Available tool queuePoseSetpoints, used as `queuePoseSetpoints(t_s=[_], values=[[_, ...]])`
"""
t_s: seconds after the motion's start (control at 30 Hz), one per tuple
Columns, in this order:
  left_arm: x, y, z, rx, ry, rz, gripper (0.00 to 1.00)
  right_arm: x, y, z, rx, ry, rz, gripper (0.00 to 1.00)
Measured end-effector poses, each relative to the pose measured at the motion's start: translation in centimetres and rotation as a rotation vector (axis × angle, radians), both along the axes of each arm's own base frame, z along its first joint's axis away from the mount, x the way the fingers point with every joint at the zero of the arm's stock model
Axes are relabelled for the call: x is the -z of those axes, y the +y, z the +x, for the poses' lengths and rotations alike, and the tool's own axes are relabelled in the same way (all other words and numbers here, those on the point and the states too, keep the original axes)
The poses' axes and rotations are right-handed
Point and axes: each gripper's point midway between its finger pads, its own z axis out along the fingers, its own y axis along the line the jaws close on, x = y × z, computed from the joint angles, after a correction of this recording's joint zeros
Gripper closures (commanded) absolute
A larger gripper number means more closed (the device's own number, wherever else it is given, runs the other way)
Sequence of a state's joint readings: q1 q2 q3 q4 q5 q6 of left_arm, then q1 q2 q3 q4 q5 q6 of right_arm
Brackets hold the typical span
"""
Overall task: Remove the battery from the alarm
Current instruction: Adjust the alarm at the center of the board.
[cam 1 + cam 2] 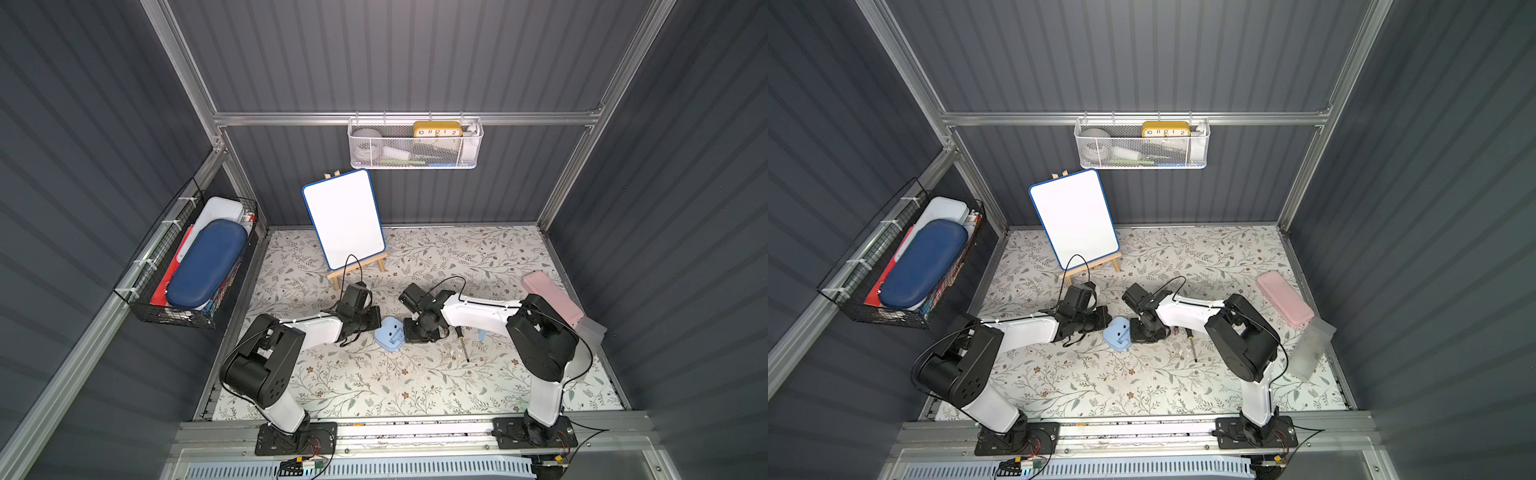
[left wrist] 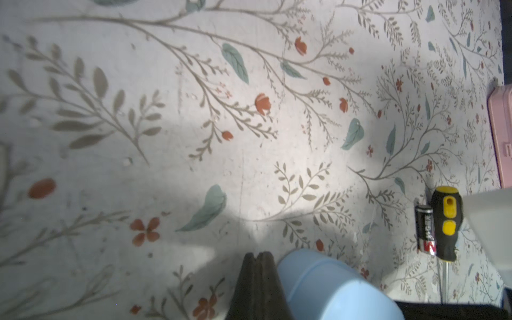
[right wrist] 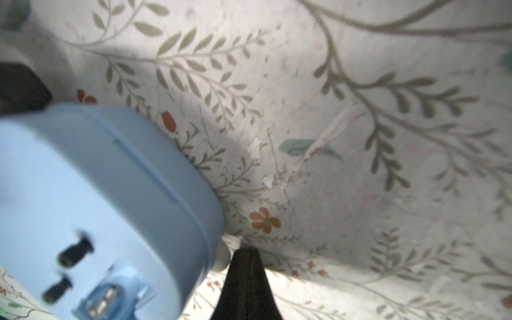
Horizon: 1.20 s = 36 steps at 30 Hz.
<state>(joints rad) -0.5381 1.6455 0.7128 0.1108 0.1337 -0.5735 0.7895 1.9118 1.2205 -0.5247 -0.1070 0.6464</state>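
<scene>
Battery [image 2: 426,230], a small dark cylinder, lies free on the floral surface against the black-and-yellow screwdriver handle [image 2: 446,223], at three o'clock of the light-blue rounded alarm [image 1: 390,333]. Both pincers, left [image 2: 257,256] and right [image 3: 245,253], are pressed together, empty; withdraw gently without nudging either.

The yellow clock [image 1: 437,129] in the white mesh basket [image 1: 415,156] showed black numerals 10, 11, 12, 1 and 2 in both top views. In the left wrist view the battery [image 2: 426,232] bore white lettering, too blurred to read.
</scene>
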Motion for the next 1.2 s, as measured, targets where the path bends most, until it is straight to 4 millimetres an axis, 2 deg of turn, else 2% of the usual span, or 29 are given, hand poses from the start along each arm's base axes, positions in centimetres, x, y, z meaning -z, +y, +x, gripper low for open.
queuePoseSetpoints(t_s=[0.13,0.23,0.37,0.63,0.73,0.83,1.0,1.2], values=[[-0.5,-1.3,-2.3,0.037,0.013,-0.008,1.0,-0.1,0.2,1.2,0.013,-0.011,0.007,1.0],[-1.1,-1.7,-3.7,0.05,0.014,-0.022,1.0,-0.1,0.3,1.1,0.007,-0.009,0.01,1.0],[-1.3,-1.0,-4.3,0.016,0.027,-0.023,1.0,0.0,0.2,0.9,0.005,-0.01,0.01,1.0],[-0.8,-0.1,-5.4,-0.006,0.059,-0.011,1.0,-0.4,-2.4,0.4,0.026,-0.041,-0.052,1.0],[-0.3,0.5,-6.2,-0.01,0.076,-0.002,1.0,-0.8,-3.6,-0.4,0.032,-0.039,-0.059,1.0],[0.1,1.1,-6.9,-0.016,0.091,0.004,1.0,-0.3,-4.0,-1.5,0.022,-0.015,-0.064,1.0],[0.1,1.3,-7.5,-0.015,0.098,0.002,1.0,0.1,-2.7,-3.1,-0.019,0.014,-0.038,1.0],[0.1,0.5,-8.3,0.011,0.107,-0.005,1.0,0.1,-1.2,-3.7,-0.022,0.036,0.008,1.0]])
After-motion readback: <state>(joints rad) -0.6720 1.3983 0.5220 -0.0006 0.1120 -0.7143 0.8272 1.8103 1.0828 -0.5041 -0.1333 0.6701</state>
